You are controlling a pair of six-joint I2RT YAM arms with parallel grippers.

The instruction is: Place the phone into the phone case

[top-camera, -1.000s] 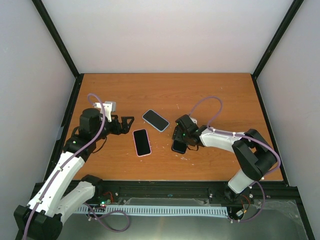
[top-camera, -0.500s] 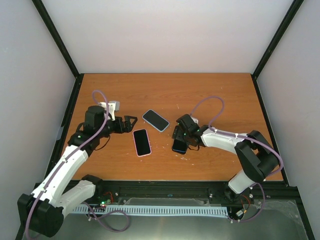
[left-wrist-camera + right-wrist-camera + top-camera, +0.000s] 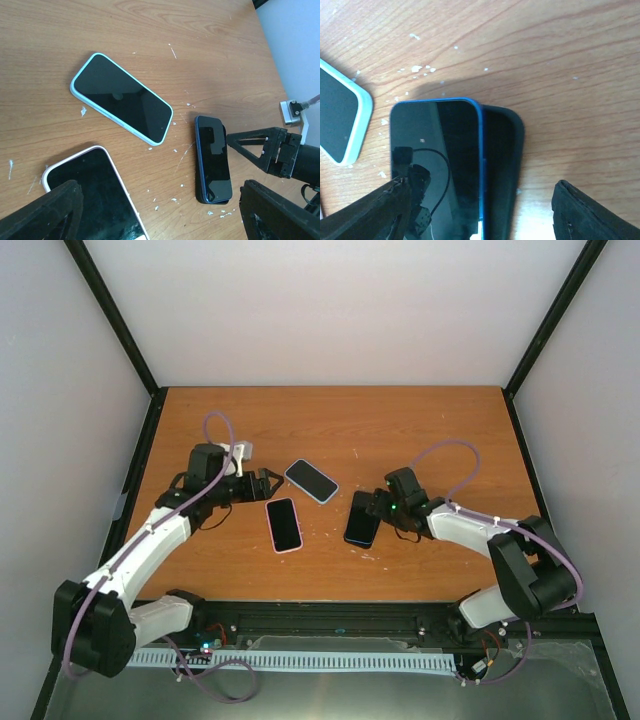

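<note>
Blue phone point(image 3: 437, 165) lies offset atop dark case point(image 3: 504, 165), hiding most of it; near ends cut off. Left fingers point(image 3: 50, 215) spread, empty. Right fingers point(image 3: 590, 220) spread astride phone. Wood bench point(image 3: 440, 430) flecked white; pale walls point(image 3: 330, 310).

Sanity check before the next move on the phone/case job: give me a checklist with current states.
1. Blue phone seated in case: not ok. It lies offset, and the case's edge sticks out along one side.
2. Right gripper open and empty: ok. Jaws wide, nothing held.
3. Left gripper open and empty: ok.
4. Pink phone and cyan phone apart from the blue phone: ok.
5. Case lying flat under the phone: ok.
</note>
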